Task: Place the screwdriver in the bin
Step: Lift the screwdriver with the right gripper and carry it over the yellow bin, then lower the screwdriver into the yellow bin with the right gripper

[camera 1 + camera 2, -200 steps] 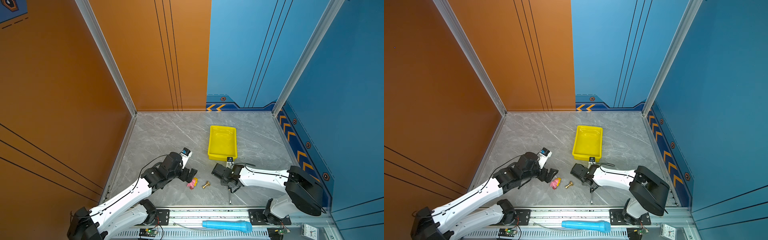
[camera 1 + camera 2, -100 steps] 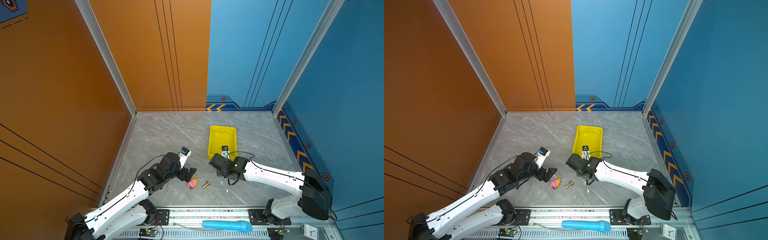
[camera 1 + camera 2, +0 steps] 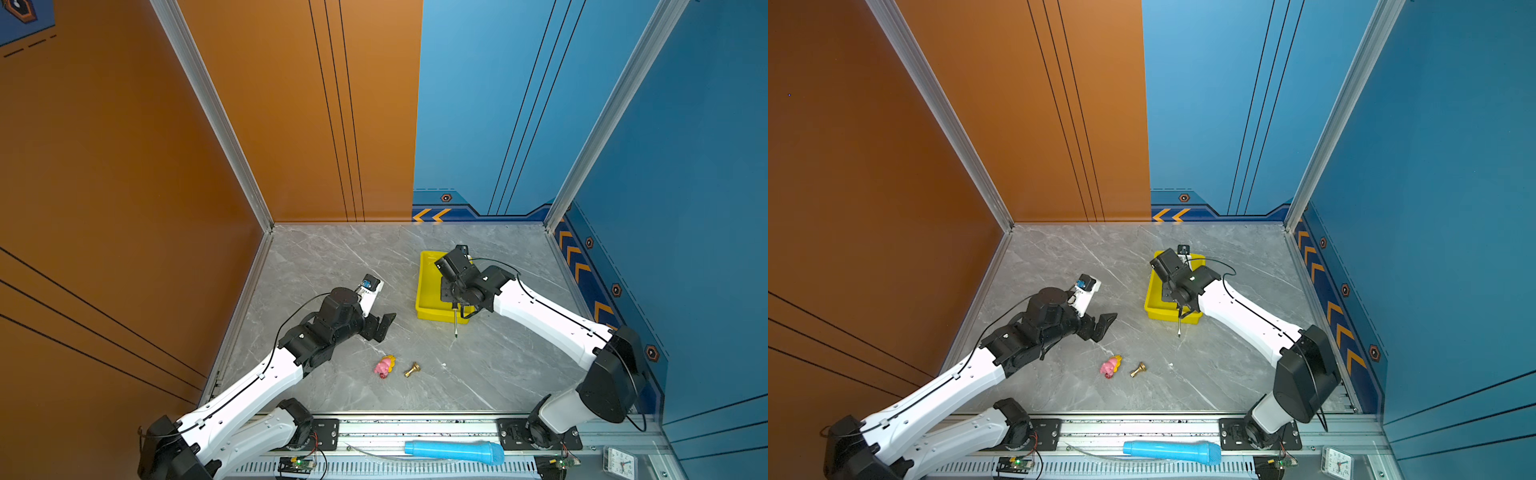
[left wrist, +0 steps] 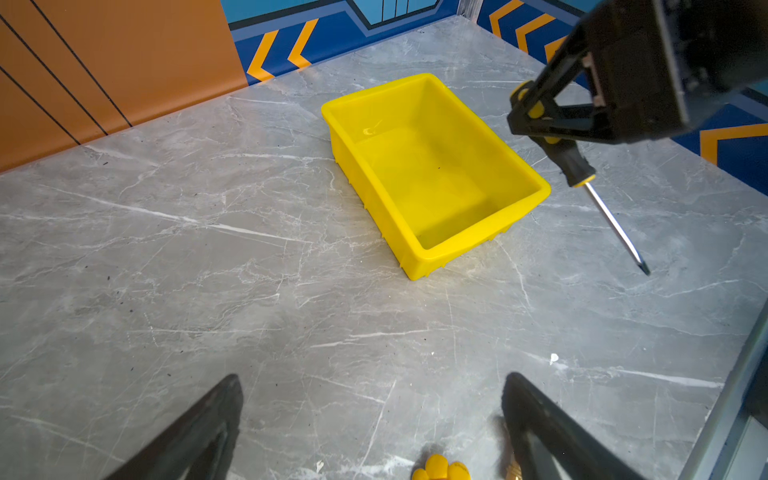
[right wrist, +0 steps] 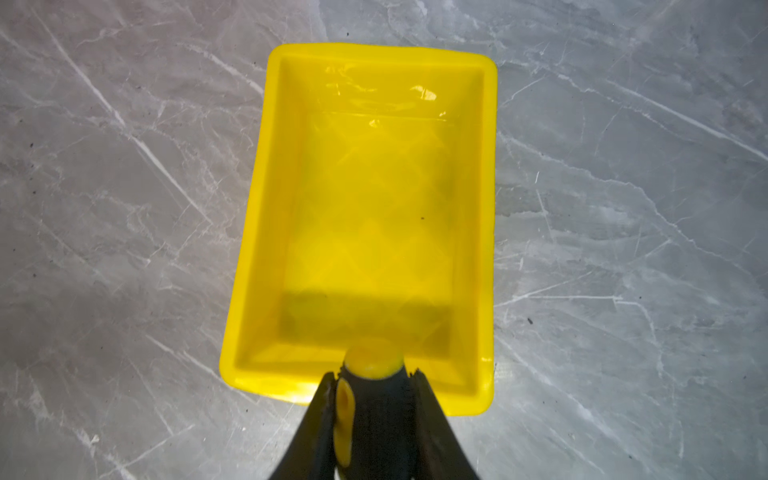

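Above bin (image 4: pixel 419 253) edge, right pincer (image 4: pixel 530 120) clamping screwdriver (image 4: pixel 573 166) (tip down)

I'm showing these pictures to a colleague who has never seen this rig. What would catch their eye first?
The bright yellow bin on the grey marbled table stands out, toward the far right. Above its near end the right gripper is shut on the screwdriver, held by the handle with the shaft sloping down past the bin's near wall. The left gripper hangs open, with a pink toy and a small brass piece nearby.
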You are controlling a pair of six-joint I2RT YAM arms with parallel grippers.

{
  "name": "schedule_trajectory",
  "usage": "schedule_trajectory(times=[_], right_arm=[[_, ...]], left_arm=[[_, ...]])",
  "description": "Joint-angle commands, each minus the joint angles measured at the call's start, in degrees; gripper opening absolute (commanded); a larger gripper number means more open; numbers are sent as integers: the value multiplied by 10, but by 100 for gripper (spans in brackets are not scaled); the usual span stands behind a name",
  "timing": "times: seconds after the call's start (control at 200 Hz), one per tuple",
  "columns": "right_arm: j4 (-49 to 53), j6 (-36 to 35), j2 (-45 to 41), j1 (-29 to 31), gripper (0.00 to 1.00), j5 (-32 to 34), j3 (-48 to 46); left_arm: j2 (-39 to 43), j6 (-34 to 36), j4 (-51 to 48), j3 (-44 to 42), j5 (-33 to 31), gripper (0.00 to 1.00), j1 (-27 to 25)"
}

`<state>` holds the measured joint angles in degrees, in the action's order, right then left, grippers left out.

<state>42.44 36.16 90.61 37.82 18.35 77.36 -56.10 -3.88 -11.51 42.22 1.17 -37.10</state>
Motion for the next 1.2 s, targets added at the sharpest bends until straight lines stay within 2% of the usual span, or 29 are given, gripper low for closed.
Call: schedule_trajectory(times=[0.0, 0.516, 0.766, 1.197], right_arm=[[-7, -54, 49, -36, 0, -37, 49], [-42, -74, 268, -129, 0, -106, 230], [-61, -64, 324, -148, 0, -118, 247], [-67, -57, 366, -152, 0, -126, 251]], left_arm=[[-22, 0, 33, 33, 39, 98, 4], [-122, -50, 24, 108, 46, 98, -2], [-153, -49, 12, 136, 48, 98, 1], [-203, -39, -12, 164, 106, 98, 0]])
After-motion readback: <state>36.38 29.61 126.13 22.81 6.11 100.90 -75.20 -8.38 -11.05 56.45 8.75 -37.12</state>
